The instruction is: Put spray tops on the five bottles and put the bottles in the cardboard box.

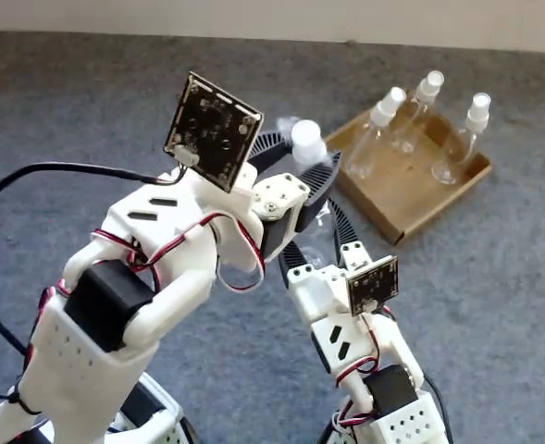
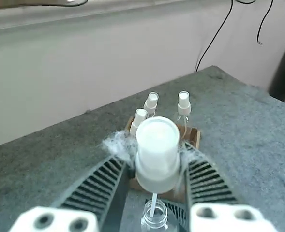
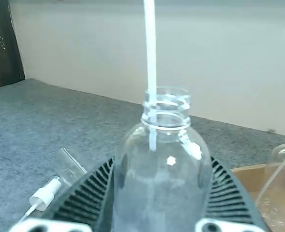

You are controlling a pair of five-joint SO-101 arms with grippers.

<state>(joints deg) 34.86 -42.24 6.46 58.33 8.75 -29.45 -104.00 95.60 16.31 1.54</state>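
The left gripper [image 2: 157,165] is clamped on a white spray top [image 2: 156,140], one finger on each side of its collar. The thin tube [image 3: 149,48] under the top hangs down into the neck of a clear bottle [image 3: 161,145]. The right gripper [image 3: 162,170] squeezes that bottle around its body and holds it upright. In the high view this pair sits just above centre frame.

The bottle looks light, thin-walled and smooth, so it could slip or twist under a loose grip. Low around the body, as it is held now, seems the best place, since that leaves the neck free. The top looks rigid, but its tube is slender and would probably bend if it caught the rim. The collar is the part to hold.

There are five bottles. Three stand capped [image 1: 372,139] in the box [image 1: 397,208] in the upper right of the high view. One is in the right gripper. One lies on the table uncapped [image 3: 69,164]. There are five tops: three fitted, one in the left gripper, and one loose [image 3: 44,195] beside the lying bottle.
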